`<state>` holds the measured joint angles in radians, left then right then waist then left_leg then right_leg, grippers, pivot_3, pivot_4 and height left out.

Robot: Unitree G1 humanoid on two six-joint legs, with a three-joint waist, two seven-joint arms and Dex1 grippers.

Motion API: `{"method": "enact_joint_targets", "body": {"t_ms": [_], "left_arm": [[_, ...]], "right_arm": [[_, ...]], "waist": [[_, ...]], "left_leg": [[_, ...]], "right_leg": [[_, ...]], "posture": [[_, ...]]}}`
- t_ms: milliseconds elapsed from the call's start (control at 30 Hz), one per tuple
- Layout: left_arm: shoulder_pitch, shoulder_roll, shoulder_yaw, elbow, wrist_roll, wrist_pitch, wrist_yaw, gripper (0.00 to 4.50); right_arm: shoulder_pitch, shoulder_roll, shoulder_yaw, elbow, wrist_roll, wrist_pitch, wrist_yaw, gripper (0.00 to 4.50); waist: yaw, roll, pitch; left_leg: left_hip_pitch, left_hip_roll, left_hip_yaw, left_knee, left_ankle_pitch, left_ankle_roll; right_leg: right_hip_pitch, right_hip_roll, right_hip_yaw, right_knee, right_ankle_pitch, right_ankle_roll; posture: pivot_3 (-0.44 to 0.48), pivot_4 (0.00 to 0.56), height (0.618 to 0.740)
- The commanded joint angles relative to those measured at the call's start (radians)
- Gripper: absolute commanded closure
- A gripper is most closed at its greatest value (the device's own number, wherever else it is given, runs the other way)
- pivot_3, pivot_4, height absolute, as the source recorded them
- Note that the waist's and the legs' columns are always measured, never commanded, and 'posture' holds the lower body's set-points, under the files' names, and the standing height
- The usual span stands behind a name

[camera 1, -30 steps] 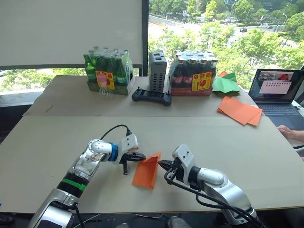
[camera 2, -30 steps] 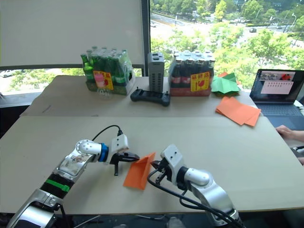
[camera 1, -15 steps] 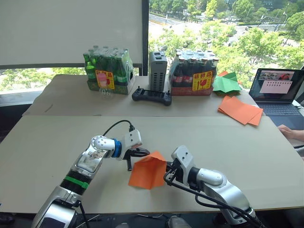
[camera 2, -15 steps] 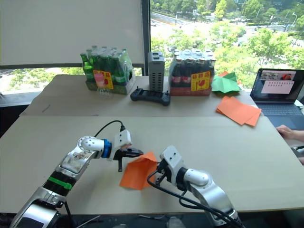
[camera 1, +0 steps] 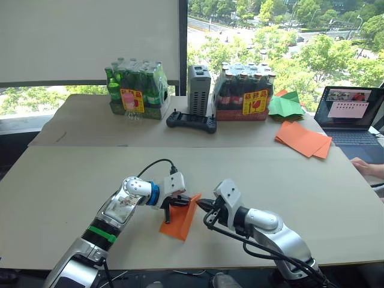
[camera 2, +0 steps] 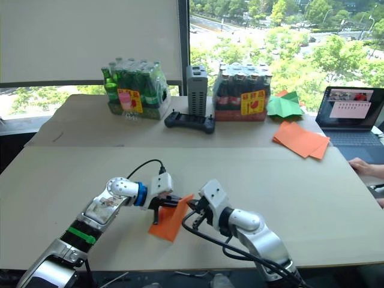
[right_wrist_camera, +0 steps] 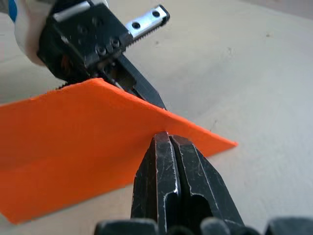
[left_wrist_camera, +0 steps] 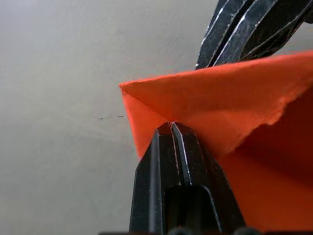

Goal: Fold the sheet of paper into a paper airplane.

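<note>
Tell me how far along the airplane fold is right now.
Done: the sheet of paper is already folded into a narrow orange wedge. In hand: the left gripper and right gripper are each shut on its raised upper edge, pinching from opposite sides, while its lower end rests on the table. Left: no spread wings show yet, so the wing folds look undone.

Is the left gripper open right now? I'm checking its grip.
No, the left gripper is shut, fingers pressed together against the orange sheet of paper.
</note>
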<state>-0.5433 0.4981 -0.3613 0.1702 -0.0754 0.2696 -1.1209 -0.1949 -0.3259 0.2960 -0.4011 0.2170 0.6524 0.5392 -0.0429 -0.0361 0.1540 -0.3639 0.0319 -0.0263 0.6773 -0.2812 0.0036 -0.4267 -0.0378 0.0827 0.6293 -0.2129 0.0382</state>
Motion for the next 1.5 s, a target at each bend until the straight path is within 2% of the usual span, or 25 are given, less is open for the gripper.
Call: {"method": "enact_joint_targets", "body": {"t_ms": [33,267,633,1033,1233,1333,1500], "left_arm": [[0.004,-0.014,-0.005,-0.002,0.0,0.003,-0.005,4.48],[-0.001,-0.082,0.033,-0.033,-0.085,0.108,-0.014,4.48],[0.047,0.023,0.087,0.0,-0.061,0.092,-0.01,4.48],[0.046,0.097,0.15,-0.112,-0.09,0.133,0.012,4.48],[0.034,0.101,0.164,-0.155,-0.105,0.145,0.016,4.48],[0.07,0.1,0.139,-0.191,-0.123,0.162,-0.012,4.48],[0.116,0.087,0.094,-0.131,-0.082,0.112,-0.009,4.48]], "right_arm": [[-0.017,0.016,0.01,-0.016,0.0,-0.012,-0.006,4.5],[-0.031,0.035,0.029,0.011,-0.011,-0.022,-0.009,4.5],[-0.04,0.039,0.054,0.038,-0.027,-0.035,-0.003,4.5],[-0.053,0.026,0.07,0.095,-0.067,-0.045,0.006,4.5],[-0.053,0.025,0.067,0.098,-0.072,-0.046,0.01,4.5],[-0.053,0.023,0.064,0.098,-0.073,-0.044,0.012,4.5],[-0.053,0.021,0.06,0.092,-0.076,-0.042,0.014,4.5]], "waist": [[0.0,0.0,0.0],[0.001,0.0,0.0],[-0.003,0.0,0.0],[-0.001,0.0,0.0],[0.0,0.0,0.0],[0.0,0.0,0.0],[-0.003,0.0,0.0]], "left_leg": [[0.0,0.0,0.0,0.0,0.0,0.0],[-0.001,0.0,0.0,0.001,0.0,0.0],[0.001,0.0,0.0,0.001,0.0,0.0],[0.0,0.0,-0.001,0.0,0.0,0.0],[-0.001,0.0,-0.001,0.001,0.0,0.0],[-0.001,0.0,-0.001,0.001,0.0,0.0],[0.0,0.0,0.0,0.0,0.0,0.0]], "right_leg": [[0.0,0.0,0.0,0.0,0.0,0.0],[0.0,-0.001,0.0,0.0,0.0,0.0],[0.0,0.0,-0.001,0.001,0.0,-0.001],[0.0,0.0,-0.001,0.0,0.0,-0.001],[0.0,-0.001,-0.001,0.0,0.0,-0.001],[0.0,-0.001,-0.001,0.0,0.0,-0.001],[0.0,0.0,-0.001,0.0,0.0,-0.001]], "posture": [[0.0,0.15,0.733],[0.0,0.15,0.733],[0.0,0.15,0.733],[0.0,0.15,0.733],[0.0,0.15,0.733],[0.0,0.15,0.733],[0.0,0.15,0.733]]}}
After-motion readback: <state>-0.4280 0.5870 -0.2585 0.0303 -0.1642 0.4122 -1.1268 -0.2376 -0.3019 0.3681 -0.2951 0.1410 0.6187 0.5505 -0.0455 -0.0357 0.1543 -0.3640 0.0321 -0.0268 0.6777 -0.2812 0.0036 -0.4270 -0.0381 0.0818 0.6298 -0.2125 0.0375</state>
